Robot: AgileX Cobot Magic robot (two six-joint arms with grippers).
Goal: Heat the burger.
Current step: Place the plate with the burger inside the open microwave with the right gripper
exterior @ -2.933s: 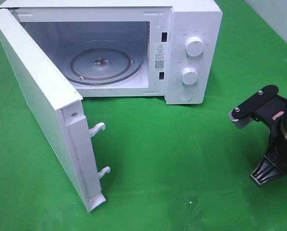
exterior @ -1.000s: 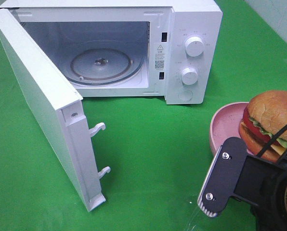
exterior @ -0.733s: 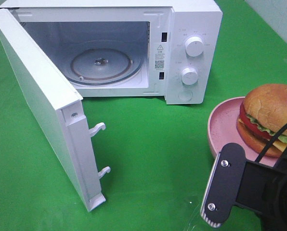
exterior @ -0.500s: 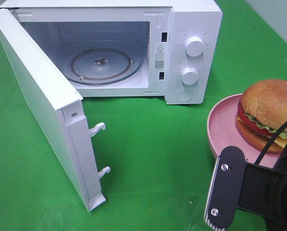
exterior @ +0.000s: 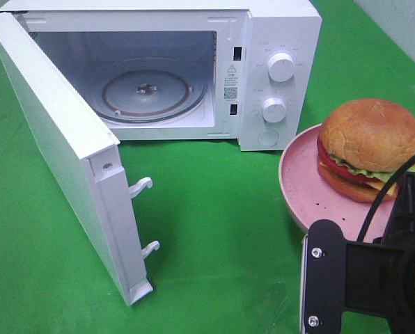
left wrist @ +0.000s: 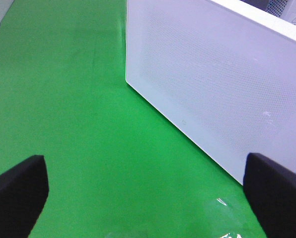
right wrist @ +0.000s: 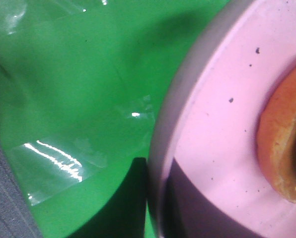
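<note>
A pink plate (right wrist: 222, 134) bears the burger (right wrist: 282, 144) above green cloth (right wrist: 78, 64).

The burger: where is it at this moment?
In the exterior high view, the burger sits on the pink plate at the right side, just in front and right of the open microwave.

A white sticker (exterior: 230, 81) on the microwave's (exterior: 280, 28) front frame, beside the open cavity, carries a warning triangle above a QR code — its fine print is too small to read. Faint grey markings ring the two dials (exterior: 282, 67) on the control panel, none legible.
</note>
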